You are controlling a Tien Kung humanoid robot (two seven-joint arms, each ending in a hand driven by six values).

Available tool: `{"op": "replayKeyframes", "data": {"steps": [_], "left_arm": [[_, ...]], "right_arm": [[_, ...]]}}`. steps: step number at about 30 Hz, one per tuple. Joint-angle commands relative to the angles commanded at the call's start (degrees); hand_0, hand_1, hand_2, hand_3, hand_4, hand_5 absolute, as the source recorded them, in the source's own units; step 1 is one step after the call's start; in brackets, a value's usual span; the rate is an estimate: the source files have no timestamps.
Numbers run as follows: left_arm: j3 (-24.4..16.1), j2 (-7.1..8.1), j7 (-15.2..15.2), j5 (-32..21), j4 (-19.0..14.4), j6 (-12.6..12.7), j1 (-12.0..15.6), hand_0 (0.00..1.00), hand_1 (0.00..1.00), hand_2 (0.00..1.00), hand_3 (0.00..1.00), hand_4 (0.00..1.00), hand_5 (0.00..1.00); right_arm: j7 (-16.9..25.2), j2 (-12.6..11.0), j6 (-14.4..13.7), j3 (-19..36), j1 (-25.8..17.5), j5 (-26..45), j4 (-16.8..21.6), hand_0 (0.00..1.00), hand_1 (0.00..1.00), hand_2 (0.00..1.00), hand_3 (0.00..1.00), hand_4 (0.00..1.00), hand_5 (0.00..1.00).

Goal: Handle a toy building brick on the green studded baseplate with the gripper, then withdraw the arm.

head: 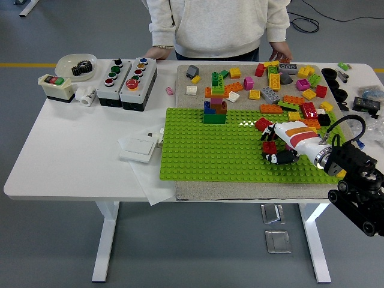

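Fingers (pixel 277 157): my right hand (pixel 287 143) curled them around a red brick (pixel 269 147).
Brick: sat on the green baseplate (pixel 216 150).
Person: hands rested on the tabletop (pixel 84 150).

Looked like robotics lab: grey floor with yellow line (pixel 24 65), cables (pixel 309 24), height-adjustable white table (pixel 72 162), push-button control boxes (pixel 127 75) far left of robot hand (pixel 277 144).
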Motion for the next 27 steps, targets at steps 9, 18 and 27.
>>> {"op": "replayKeyframes", "data": {"steps": [9,18,27], "left_arm": [[0.20,0.00,-0.03,-0.07,0.00,0.03,-0.12,0.782,0.724,0.691,0.572,0.596,0.639],[0.20,0.00,-0.01,-0.01,0.00,0.06,-0.13,0.783,0.722,0.692,0.572,0.595,0.639],[0.16,0.00,0.02,0.08,0.00,0.08,-0.13,0.782,0.722,0.692,0.573,0.594,0.637]], "right_arm": [[-0.59,0.23,0.84,-0.08,0.38,-0.39,-0.81,0.493,0.546,0.570,0.588,0.754,0.319],[-0.08,0.12,-0.06,-0.31,0.45,-1.12,-0.89,0.452,0.487,0.527,0.534,0.695,0.309],[0.39,0.05,-1.60,-0.47,0.43,-2.48,-1.09,0.418,0.461,0.508,0.510,0.648,0.319]]}}
